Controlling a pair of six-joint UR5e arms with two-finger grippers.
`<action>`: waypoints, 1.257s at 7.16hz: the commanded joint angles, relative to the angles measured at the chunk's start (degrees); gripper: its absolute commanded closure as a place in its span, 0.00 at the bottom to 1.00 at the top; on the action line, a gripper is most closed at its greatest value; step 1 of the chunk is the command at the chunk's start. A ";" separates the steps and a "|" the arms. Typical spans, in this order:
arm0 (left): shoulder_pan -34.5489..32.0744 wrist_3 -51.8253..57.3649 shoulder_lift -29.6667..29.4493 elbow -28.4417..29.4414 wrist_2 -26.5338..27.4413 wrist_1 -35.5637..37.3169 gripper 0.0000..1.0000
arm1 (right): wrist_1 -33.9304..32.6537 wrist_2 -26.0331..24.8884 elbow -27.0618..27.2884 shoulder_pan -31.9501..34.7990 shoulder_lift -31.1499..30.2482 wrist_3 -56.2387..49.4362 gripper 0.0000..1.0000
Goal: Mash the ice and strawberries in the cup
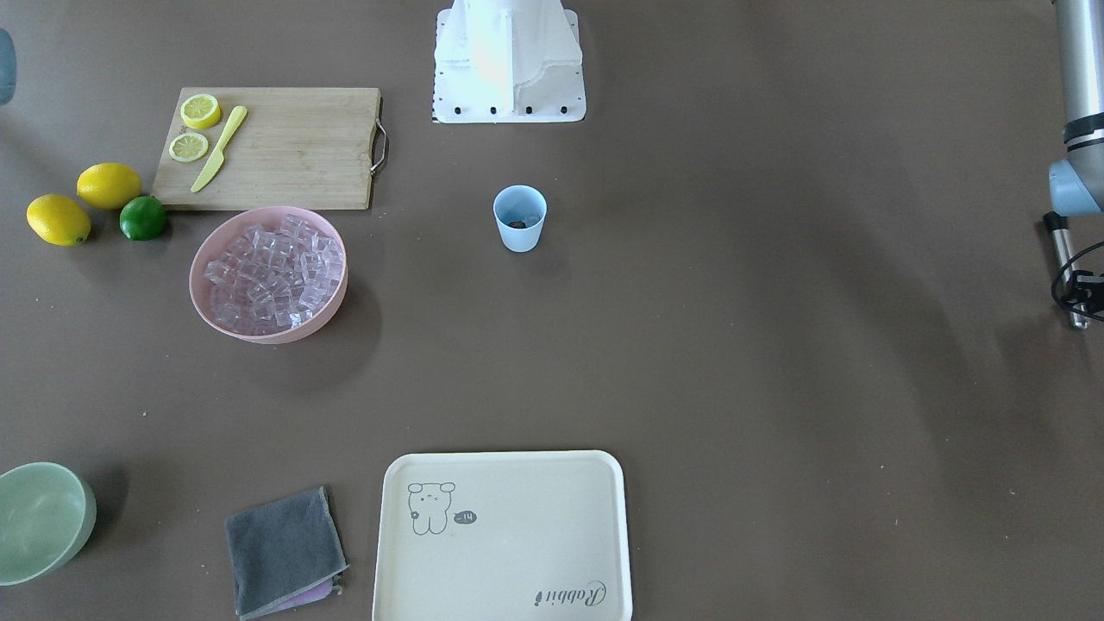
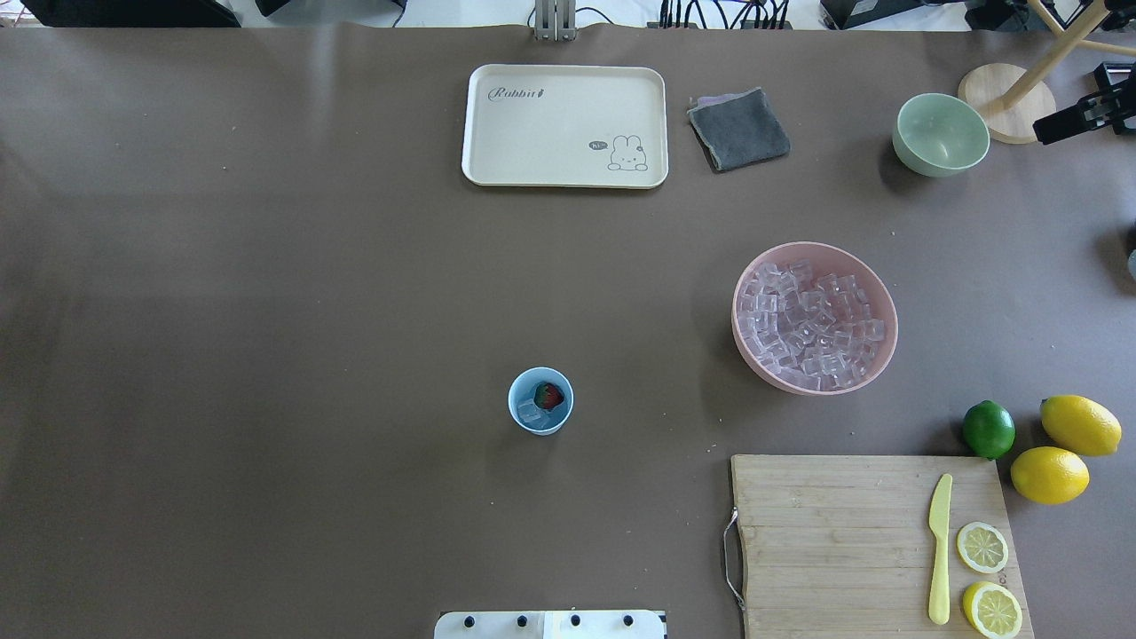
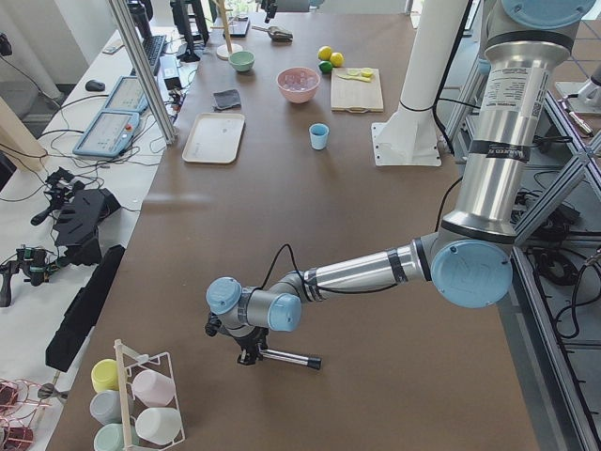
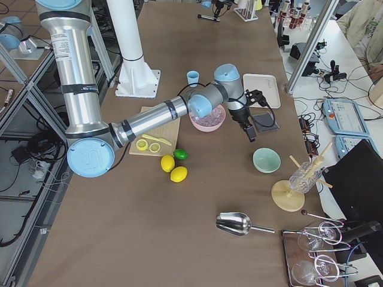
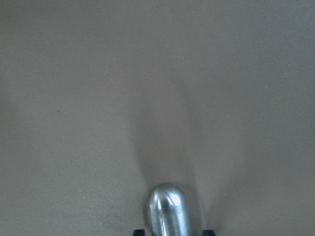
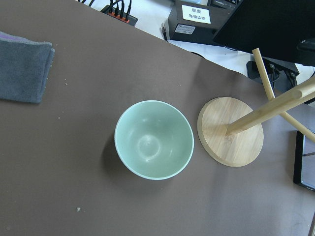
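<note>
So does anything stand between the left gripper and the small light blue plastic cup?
Nothing visible does: only bare brown table lies between the left gripper, which is closing around a silver metal rod, and the small light blue plastic cup.

Wide brown table (image 2: 266, 266), matte cover. Light blue cup (image 2: 540, 401) upright near the middle, in front of the white robot base plate (image 2: 550, 625). Robot's right side: pink bowl (image 1: 267, 336), wooden cutting board (image 2: 834, 532) nearer the robot, lime (image 2: 989, 429) just off the board's far corner, lemon (image 2: 1080, 424) and second lemon (image 2: 1049, 475) beside the lime. Far edge: cream tray (image 2: 564, 124), folded grey cloth (image 2: 738, 129) beside it, pale green bowl (image 2: 941, 135) further right, round wooden stand base (image 2: 994, 98) just behind that bowl
</note>
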 commanded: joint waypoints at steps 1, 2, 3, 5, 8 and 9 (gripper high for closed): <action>0.06 0.26 -0.41 -0.06 0.35 -0.83 1.00 | 0.01 -0.06 -0.01 0.06 0.09 0.00 0.00; -0.38 0.26 -1.36 -0.85 0.27 -0.75 1.00 | -0.08 -0.06 -0.01 0.06 0.18 -0.09 0.00; -1.34 -0.08 -2.50 -2.42 0.18 -0.75 1.00 | -0.08 -0.06 -0.01 0.06 0.18 -0.18 0.00; -3.37 -0.17 -3.48 -7.07 -0.43 -0.74 1.00 | -0.25 0.55 1.56 0.06 0.44 -0.09 0.00; -7.50 0.44 -5.50 -13.58 -12.25 -1.01 1.00 | -0.87 0.91 2.27 0.41 -0.26 0.52 0.00; -7.42 0.44 -6.11 -16.82 -15.26 -0.92 1.00 | -0.96 0.91 1.41 0.32 -0.17 0.53 0.00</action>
